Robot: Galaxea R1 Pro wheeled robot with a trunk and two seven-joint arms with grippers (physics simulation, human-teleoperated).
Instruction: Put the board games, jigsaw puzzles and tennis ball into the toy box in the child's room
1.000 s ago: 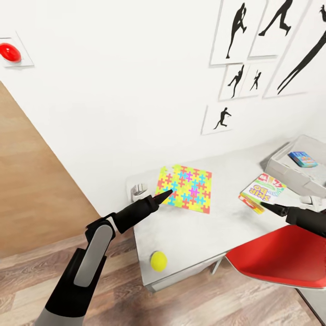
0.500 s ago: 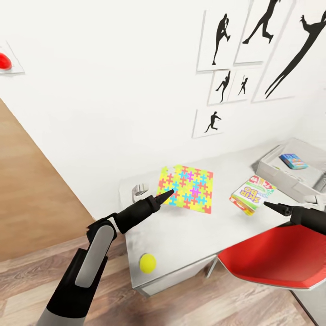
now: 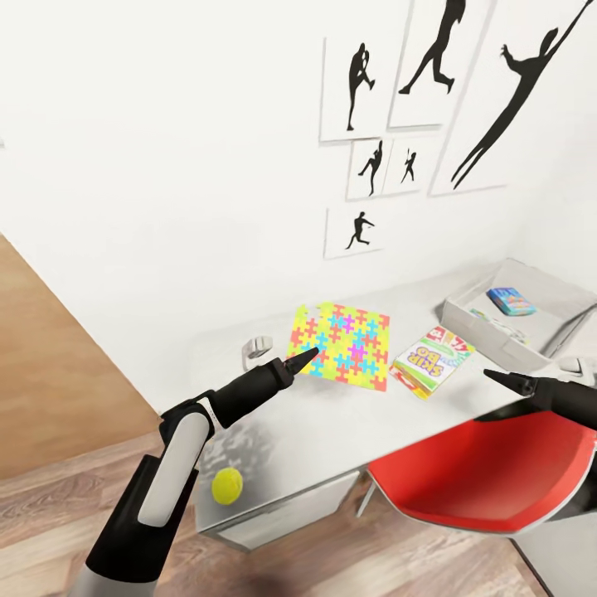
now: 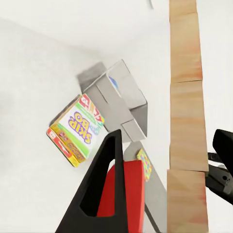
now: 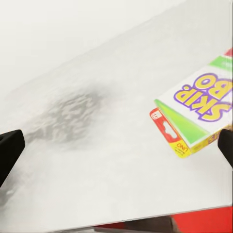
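Nearest in the head view, the left gripper hangs just above the white table, its dark fingers reading as a single point over the near edge of the jigsaw puzzle; its wrist view shows one finger with a wide gap to the other at the frame's edge, so it stands spread around the puzzle, which it carries. At about 7 o'clock from that gripper the tennis ball rests on the table close to its front edge. At 3 o'clock the right gripper pokes in above the red chair, empty; its wrist view has the two fingertips at opposite frame edges, wide apart, with the Skip-Bo board game lying flat between them on the tabletop. In the head view that game sits just beside the puzzle. Farther back, at 2 o'clock, the grey toy box holds a small blue box. Black silhouette prints hang on the white wall behind.
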